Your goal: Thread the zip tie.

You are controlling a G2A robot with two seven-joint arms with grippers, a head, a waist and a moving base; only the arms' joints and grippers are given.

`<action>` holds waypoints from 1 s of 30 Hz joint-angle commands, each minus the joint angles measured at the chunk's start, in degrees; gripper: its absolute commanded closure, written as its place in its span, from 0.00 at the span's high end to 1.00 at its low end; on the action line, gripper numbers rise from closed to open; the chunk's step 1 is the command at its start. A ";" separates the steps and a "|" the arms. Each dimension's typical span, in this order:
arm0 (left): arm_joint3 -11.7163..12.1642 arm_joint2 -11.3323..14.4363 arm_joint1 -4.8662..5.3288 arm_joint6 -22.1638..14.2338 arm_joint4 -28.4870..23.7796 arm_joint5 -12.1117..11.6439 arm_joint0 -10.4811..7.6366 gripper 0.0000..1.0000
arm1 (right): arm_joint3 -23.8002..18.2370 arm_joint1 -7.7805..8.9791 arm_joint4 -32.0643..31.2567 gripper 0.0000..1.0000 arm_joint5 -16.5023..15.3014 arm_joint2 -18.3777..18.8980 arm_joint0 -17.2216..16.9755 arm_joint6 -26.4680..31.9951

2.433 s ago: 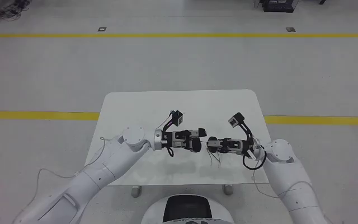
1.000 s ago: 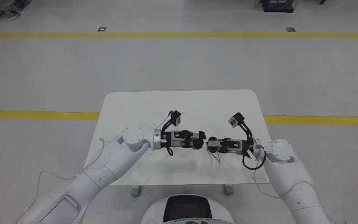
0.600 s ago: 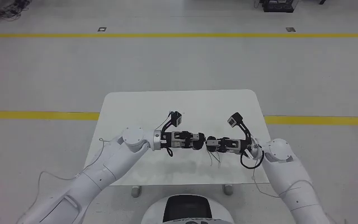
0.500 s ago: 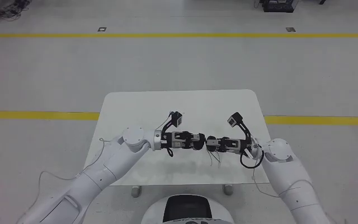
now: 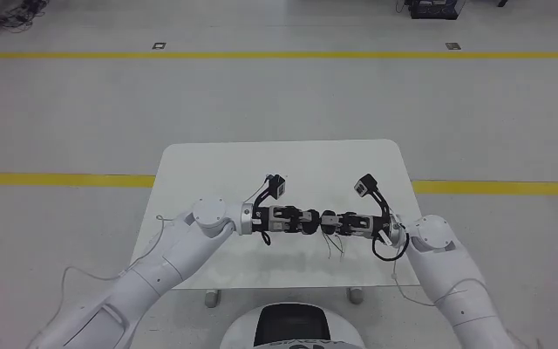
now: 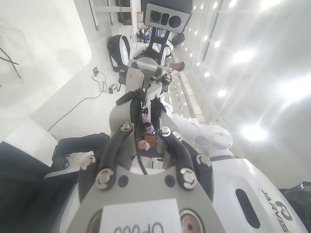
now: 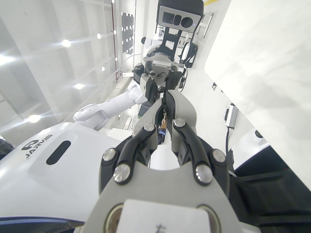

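Observation:
Over the front middle of the white table [image 5: 218, 174] my two grippers meet tip to tip. The left gripper [image 5: 313, 220] [image 6: 143, 101] is closing on a thin black zip tie [image 6: 134, 115] that runs back between its fingers. Facing it, the right gripper [image 5: 330, 222] [image 7: 163, 99] is shut, with a narrow dark strip of the zip tie [image 7: 167, 106] between its pads. In the right wrist view the left gripper [image 7: 160, 83] sits just beyond the right fingertips. How the tie's ends meet is hidden between the fingertips.
Thin dark strands [image 5: 334, 247], like loose zip ties, lie on the table just in front of the grippers; they also appear as strands [image 6: 9, 60] in the left wrist view. The table's front edge is close below both arms.
The left gripper has moved right and the right gripper slightly left. The gap between them has closed, and the tips now touch.

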 commanded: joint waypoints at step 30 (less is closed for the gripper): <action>0.91 -0.32 -0.35 0.66 3.21 -0.08 -0.06 0.00 | 0.43 0.84 1.28 1.00 0.00 -0.45 -0.09 0.81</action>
